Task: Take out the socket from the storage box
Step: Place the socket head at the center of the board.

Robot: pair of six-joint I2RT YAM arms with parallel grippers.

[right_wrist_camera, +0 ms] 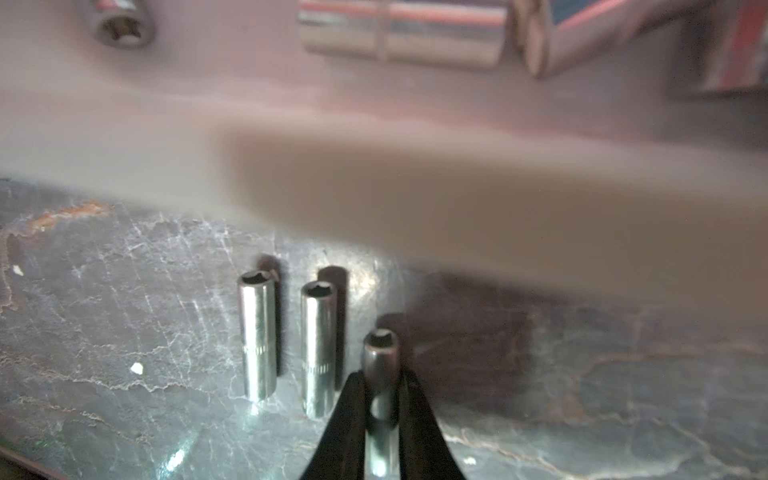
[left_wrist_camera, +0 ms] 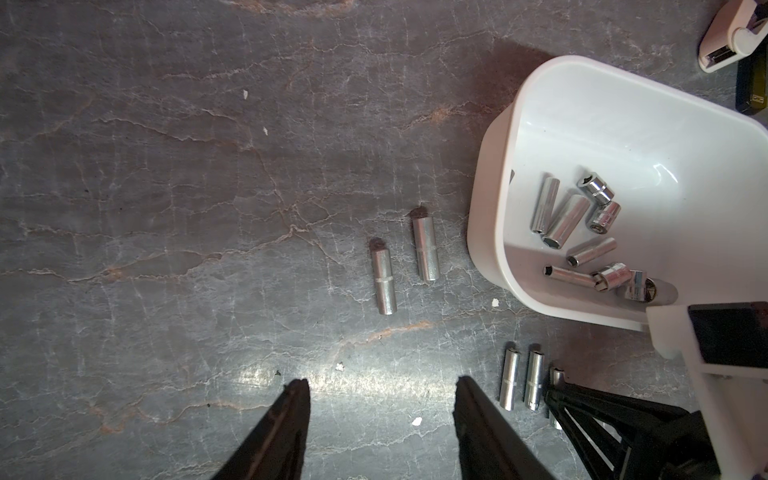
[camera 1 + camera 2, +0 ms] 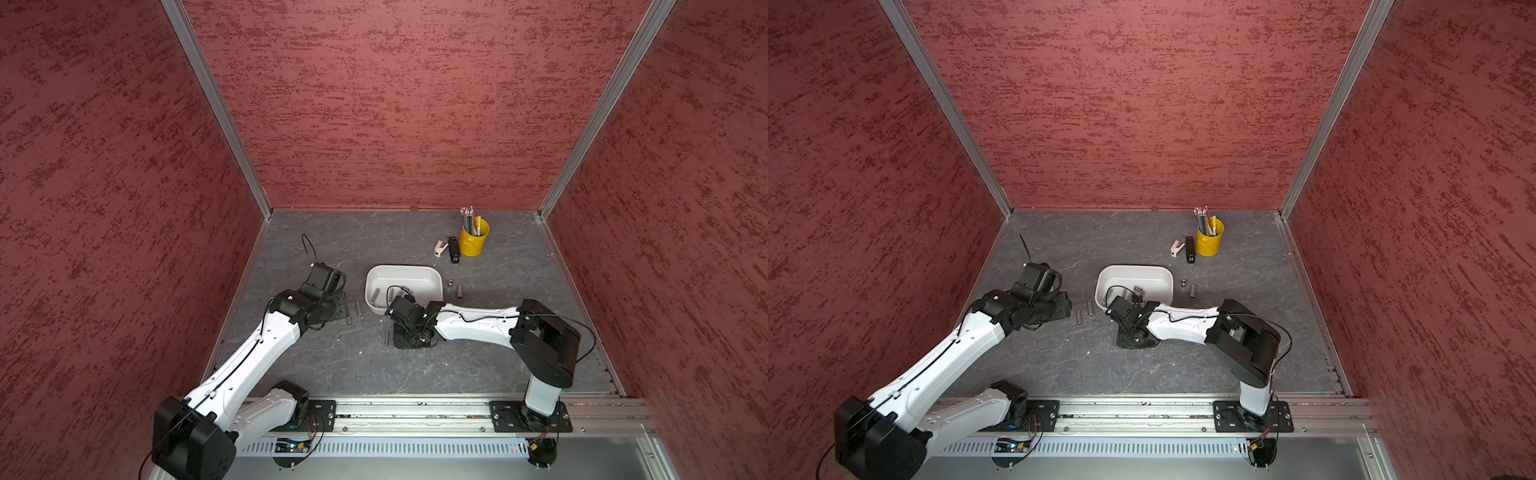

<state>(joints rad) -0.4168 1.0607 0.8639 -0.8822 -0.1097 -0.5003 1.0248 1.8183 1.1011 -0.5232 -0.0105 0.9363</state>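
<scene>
The right pincer [image 1: 383, 373] is clamped on a slim chrome socket [image 1: 380, 349], with a black finger pressed against each side. That socket lies flat on the grey marbled surface [image 3: 478, 353], outside the shallow white plastic storage box [image 3: 415, 280] and just near of its near rim. Two more slim sockets [image 1: 257, 336] lie just to its left, parallel and slightly apart. Inside the box, a loose heap of long and short chrome sockets [image 2: 582, 232] sits toward the near left corner.

The left pincer [image 2: 381, 381] has its fingers apart with nothing between them, and it hangs over bare surface left of the box. Two thicker chrome sockets [image 2: 383, 276] lie between it and the box's left wall. Far to the right stands a yellow metal bucket of pencils [image 3: 473, 241], with a black stapler [image 3: 454, 249] just beside it.
</scene>
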